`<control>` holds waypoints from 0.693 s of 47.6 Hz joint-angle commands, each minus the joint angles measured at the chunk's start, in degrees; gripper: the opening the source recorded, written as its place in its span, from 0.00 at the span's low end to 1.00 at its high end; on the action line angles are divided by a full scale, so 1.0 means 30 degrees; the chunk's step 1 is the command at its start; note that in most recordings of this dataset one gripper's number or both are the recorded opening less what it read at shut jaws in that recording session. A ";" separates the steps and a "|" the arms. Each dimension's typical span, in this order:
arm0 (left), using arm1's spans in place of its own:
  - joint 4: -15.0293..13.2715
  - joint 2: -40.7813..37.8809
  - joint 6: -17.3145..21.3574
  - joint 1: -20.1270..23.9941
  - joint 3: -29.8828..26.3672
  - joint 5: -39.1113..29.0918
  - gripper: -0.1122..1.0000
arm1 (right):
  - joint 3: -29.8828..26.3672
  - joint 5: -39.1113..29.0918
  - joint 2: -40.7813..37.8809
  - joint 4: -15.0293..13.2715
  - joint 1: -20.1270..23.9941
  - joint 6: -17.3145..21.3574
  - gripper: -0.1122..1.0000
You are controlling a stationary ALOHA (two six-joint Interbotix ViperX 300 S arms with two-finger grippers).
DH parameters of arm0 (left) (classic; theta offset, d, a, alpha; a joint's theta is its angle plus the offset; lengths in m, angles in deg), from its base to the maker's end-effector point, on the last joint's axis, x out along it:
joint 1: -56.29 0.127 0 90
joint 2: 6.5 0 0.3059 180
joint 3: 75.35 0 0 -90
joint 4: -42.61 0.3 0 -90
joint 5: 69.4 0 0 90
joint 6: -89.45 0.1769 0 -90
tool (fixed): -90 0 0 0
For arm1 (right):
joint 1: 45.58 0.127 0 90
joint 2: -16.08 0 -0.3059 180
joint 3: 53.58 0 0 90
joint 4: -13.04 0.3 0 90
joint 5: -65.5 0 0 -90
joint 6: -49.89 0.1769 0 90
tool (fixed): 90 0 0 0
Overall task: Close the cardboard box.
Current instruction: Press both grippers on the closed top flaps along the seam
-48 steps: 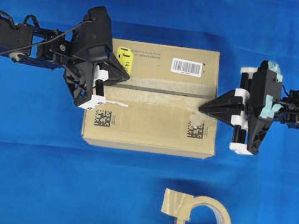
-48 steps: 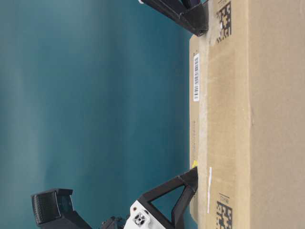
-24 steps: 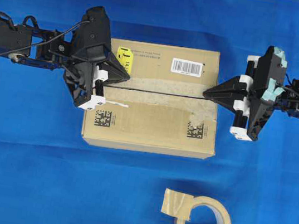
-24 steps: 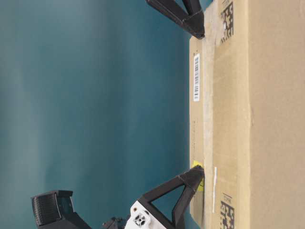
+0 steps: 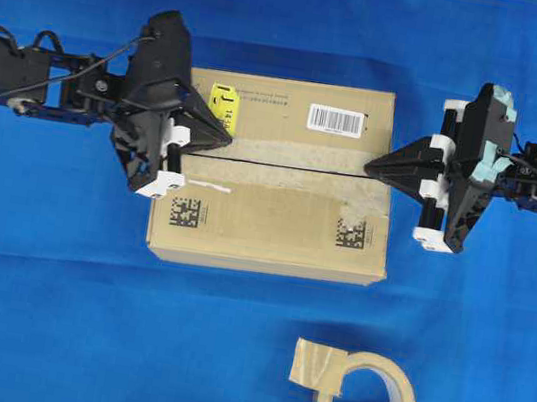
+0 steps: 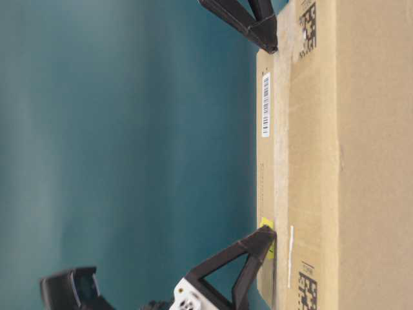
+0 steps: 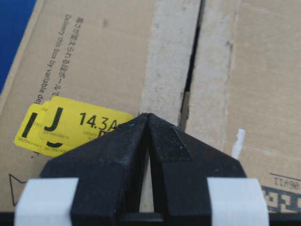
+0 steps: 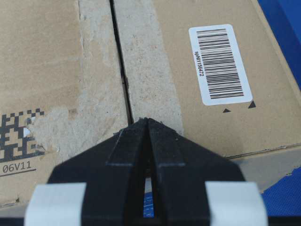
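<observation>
Sitting in the middle of the blue table [image 5: 50, 310], the cardboard box [image 5: 271, 217] is lying with its top flaps folded down flat.

The two long flaps are meeting in a thin dark line across the top, with pale old tape marks along it. A yellow sticker [image 5: 223, 103] is showing near the left end, and a white barcode label [image 5: 335, 120] is sitting toward the right end. The left tool [image 5: 225, 141] is pinched tight with nothing in it, its tip resting beside the line at the left end. The right tool [image 5: 368, 167] is pinched tight too, empty, pointing at the line from the right end. A tape roll [image 5: 365, 398] is lying on the table, well apart from the box.
</observation>
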 commanded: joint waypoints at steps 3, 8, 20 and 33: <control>-0.0029 0.0967 0.0088 -0.0176 0.0527 0.2256 0.10 | -0.0088 0.0117 0.0029 -0.0029 -0.0059 -0.0029 0.10; 0.0000 0.1494 0.0322 -0.0381 0.1465 0.4688 0.10 | -0.0088 0.0117 0.0059 -0.0029 -0.0029 -0.0029 0.10; 0.0000 0.1699 0.0938 -0.1172 0.4072 0.9756 0.10 | -0.0117 0.0205 0.0059 -0.0029 -0.0029 -0.0029 0.10; -0.0029 0.1260 0.0938 -0.1465 0.5742 1.1689 0.10 | -0.0146 0.0469 0.0059 0.0000 -0.0059 0.0000 0.10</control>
